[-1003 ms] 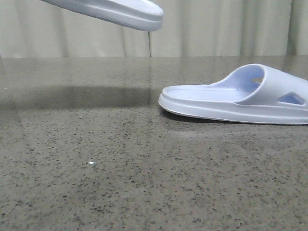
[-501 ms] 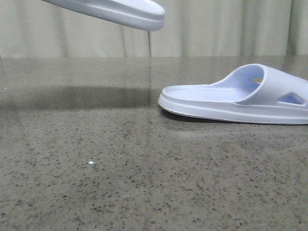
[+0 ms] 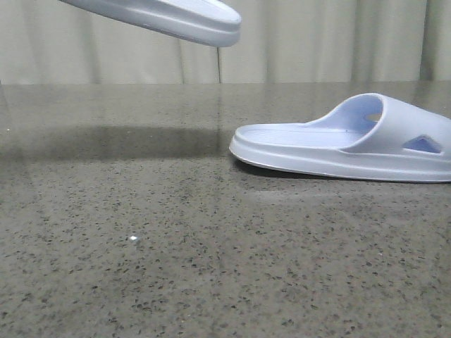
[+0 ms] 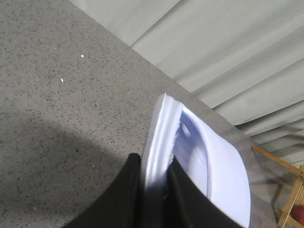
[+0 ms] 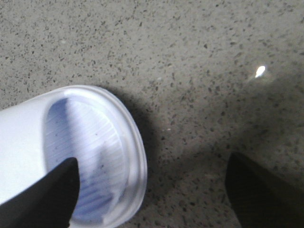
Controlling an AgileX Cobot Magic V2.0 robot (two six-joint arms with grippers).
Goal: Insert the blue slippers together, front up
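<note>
The task is early, as I judge it: the two slippers are well apart and nothing is nested yet. Nearest in the front view is bare speckled table (image 3: 141,267); past it, to the right, one slipper (image 3: 352,144) lies flat on its sole, strap toward the right edge, footbed up. Farther off and higher, the other slipper (image 3: 176,17) hangs in the air at the upper left, tilted with its end dipping to the right, clear of the table and of its mate. Left to do: bring the raised one across, line it up and slide it under the strap of the lying one, fronts up. The left gripper (image 4: 154,190) is clamped on the raised slipper (image 4: 199,161), its dark fingers (image 4: 126,190) pinching the sole's edge from both sides. The right gripper (image 5: 152,190) stands wide apart over the toe of the lying slipper (image 5: 90,152); one finger (image 5: 42,197) overlaps the footbed in the picture, the other is over bare table, and it grips nothing. Whether that finger touches the foam I cannot tell.
</note>
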